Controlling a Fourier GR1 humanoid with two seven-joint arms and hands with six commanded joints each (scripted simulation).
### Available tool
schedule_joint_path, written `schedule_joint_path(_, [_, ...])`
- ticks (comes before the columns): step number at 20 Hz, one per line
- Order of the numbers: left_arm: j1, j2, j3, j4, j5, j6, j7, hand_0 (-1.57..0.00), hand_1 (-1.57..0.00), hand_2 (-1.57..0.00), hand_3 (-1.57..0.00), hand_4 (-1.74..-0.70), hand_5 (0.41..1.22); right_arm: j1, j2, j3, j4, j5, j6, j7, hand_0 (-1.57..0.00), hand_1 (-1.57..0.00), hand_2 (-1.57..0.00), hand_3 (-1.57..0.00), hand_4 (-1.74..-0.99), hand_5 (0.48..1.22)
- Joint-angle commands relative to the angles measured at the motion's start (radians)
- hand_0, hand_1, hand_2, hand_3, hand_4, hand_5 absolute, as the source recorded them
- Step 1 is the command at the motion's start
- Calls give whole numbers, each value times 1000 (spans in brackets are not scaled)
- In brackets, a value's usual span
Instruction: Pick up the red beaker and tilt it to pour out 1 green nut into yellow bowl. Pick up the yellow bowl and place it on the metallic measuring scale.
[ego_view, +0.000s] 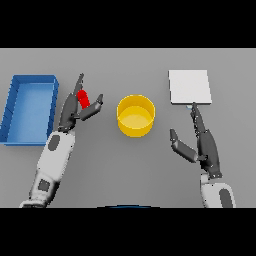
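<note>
Left hand (75, 107) sits around the red beaker (83, 98): long fingers run up its far-left side, thumb reaches across on the near-right side, the beaker between them. Fingers look only loosely bent, so whether the grasp is closed I cannot tell; the beaker's base and any lift off the table are hidden. Yellow bowl (136, 116) stands well to the right of this hand, upright, nothing visible inside it; no green nut can be made out anywhere. Blue bin (29, 109) lies just to the hand's left. Right hand (200, 140) rests released, fingers straight, fingertips reaching the near edge of the metallic measuring scale (189, 86), which lies just ahead of it; the bowl is off to its left. Judged step: first one, securing the beaker before the pour. Next move calls for a firm closure, a lift, a carry rightward over the bowl's rim, then a slow tilt so only one nut drops. Scale placement not yet begun.
</note>
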Motion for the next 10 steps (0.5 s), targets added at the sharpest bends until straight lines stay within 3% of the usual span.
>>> schedule_joint_path(1, [-20,-4,4,22,-1,7,6,1,1,1,1,-1262,680,1,-5,-7,2,-5,1,-2,1,1,1,1,-1262,691])
schedule_joint_path(4, [-58,1,34,81,8,26,-50,1,-24,-41,1,-1297,715,16,-6,4,-15,11,-3,-10,1,1,1,1,-1259,691])
schedule_joint_path(5, [-66,-9,39,101,8,39,-70,-93,-141,-150,-47,-1324,741,19,-8,-3,-16,11,-9,-6,1,1,1,1,-1255,691])
schedule_joint_path(6, [-79,-13,55,118,16,55,-76,-322,-364,-358,-218,-1355,770,21,-8,0,-10,16,-10,-12,1,1,1,1,-1252,690])
schedule_joint_path(8, [-86,-24,60,139,14,68,-103,-772,-799,-794,-584,-1480,933,13,-2,6,-1,28,-16,-10,1,1,1,1,-1245,692])
schedule_joint_path(10, [-101,-28,69,170,10,62,-163,-1060,-1077,-1074,-891,-1569,1036,-5,-2,5,-13,23,-14,10,1,1,1,1,-1240,693])
